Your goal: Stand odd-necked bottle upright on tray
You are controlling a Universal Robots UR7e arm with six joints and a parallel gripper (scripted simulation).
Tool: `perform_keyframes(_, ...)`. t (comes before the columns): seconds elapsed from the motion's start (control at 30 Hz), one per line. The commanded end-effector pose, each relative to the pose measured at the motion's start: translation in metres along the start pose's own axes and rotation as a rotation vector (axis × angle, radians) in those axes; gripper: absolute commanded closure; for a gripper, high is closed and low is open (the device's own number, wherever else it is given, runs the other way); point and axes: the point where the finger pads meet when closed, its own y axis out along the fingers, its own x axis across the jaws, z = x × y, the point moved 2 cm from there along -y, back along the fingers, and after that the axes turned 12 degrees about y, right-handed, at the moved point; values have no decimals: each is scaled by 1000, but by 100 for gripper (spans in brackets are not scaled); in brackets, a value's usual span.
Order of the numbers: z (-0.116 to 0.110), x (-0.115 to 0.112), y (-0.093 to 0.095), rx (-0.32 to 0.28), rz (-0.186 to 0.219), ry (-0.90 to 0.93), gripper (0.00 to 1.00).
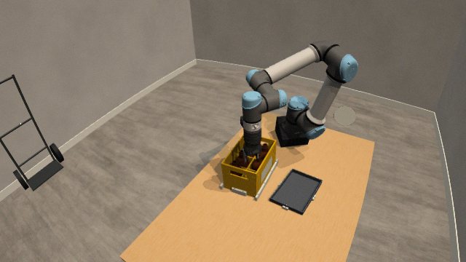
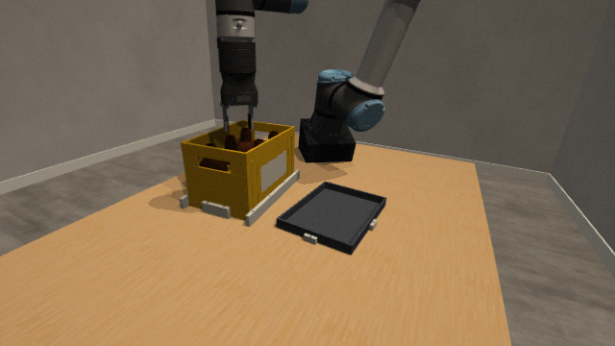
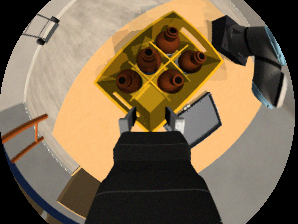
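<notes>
Hovering above the yellow crate [image 1: 237, 180] [image 2: 218, 185] [image 3: 209, 73], the gripper [image 1: 251, 159] [image 2: 238, 129] [image 3: 150, 112] stands open, its fingers wide apart with nothing between them. The only arm present carries it, pointing downward. Below the fingertips, the five brown bottles [image 1: 257, 164] [image 2: 246, 145] [image 3: 148, 62] stand in the crate, one to a compartment; the sixth compartment [image 3: 151, 102] is vacant and, in the wrist view, lies nearest the fingers. The odd-necked bottle must be among the five, but its neck cannot be singled out here. Their long axes are upright, roughly parallel to the fingers, so the coming approach would call for centring over one neck and a straight descent; an off-centre descent could knock a neighbour or a divider. Farther out, beside the crate and apart from it, the dark tray [image 1: 295, 191] [image 2: 332, 216] [image 3: 202, 122] lies flat, without a bottle. The transfer remains to be made.
</notes>
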Motion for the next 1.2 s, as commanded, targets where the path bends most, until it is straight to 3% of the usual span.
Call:
perform_keyframes(0.0,0,0,5,-1,1,0,0)
perform_keyframes(0.43,0,0,21,-1,1,0,0)
perform_keyframes(1.17,0,0,31,-1,1,0,0)
